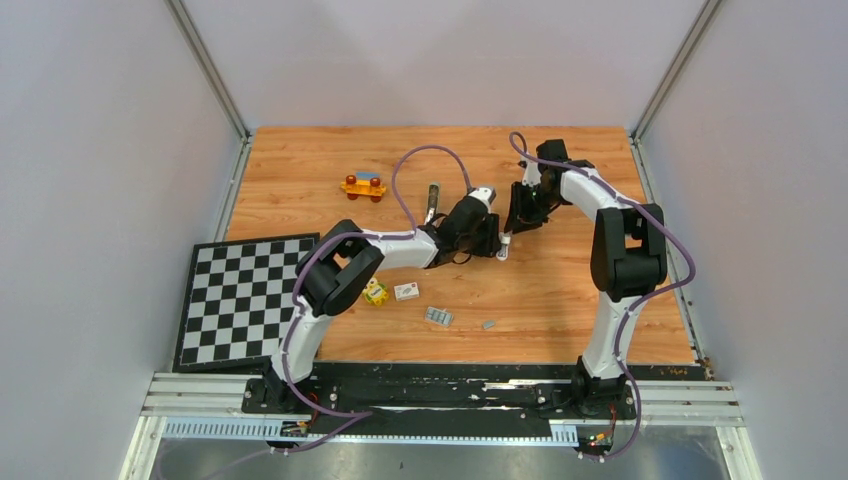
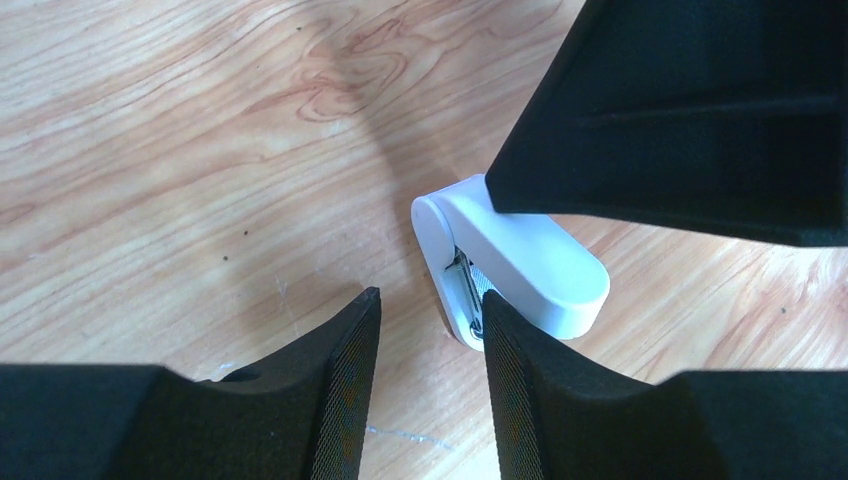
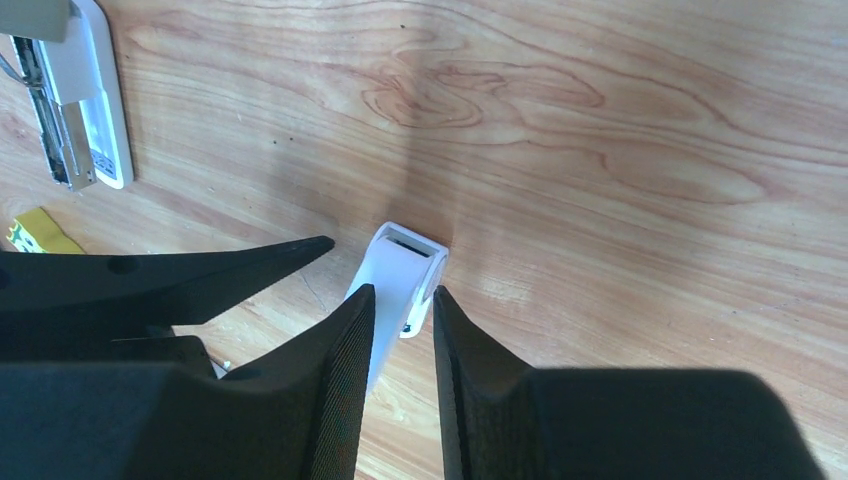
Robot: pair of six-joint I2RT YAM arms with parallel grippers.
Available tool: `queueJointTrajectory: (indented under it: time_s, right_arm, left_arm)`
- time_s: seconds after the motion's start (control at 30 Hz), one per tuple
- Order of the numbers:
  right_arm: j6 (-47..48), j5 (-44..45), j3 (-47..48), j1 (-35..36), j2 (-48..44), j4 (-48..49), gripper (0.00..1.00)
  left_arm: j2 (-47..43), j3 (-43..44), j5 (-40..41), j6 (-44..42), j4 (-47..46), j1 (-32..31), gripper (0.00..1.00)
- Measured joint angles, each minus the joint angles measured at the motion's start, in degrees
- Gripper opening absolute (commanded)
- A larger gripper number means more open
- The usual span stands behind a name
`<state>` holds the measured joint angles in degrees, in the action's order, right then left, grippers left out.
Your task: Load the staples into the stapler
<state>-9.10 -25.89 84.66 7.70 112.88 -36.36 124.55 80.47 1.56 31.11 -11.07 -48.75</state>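
On the wooden desk (image 1: 580, 300) both arms reach to the middle, where the white stapler (image 2: 530, 260) lies. The right pincer (image 3: 402, 292) is part open at one end of it. The left pincer (image 2: 430, 295) stands parted at the other end, gripping nothing. The staples (image 1: 438, 316) lie well apart, near the front edge. To me this looks like the opening step: next the magazine needs exposing, then a strip fetched.

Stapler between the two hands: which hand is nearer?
Right. The right hand is part open at the stapler; the left hand sits open just beside one end.
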Motion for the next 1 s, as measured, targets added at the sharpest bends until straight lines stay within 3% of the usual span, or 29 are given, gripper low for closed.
queueJointTrajectory:
  time_s: [0.53, 1.0]
  right_arm:
    - [-1.3, 1.3, -2.9, 0.0, -3.9, -0.7, 0.31]
    - [-5.9, -1.2, -9.0, 0.0, -6.2, 2.2, 0.28]
  left_arm:
    - [-9.2, -2.8, 1.2, 3.5, 3.5, 0.3, 0.51]
    - [-7.1, -2.6, -4.0, 4.5, 1.3, 0.4, 0.45]
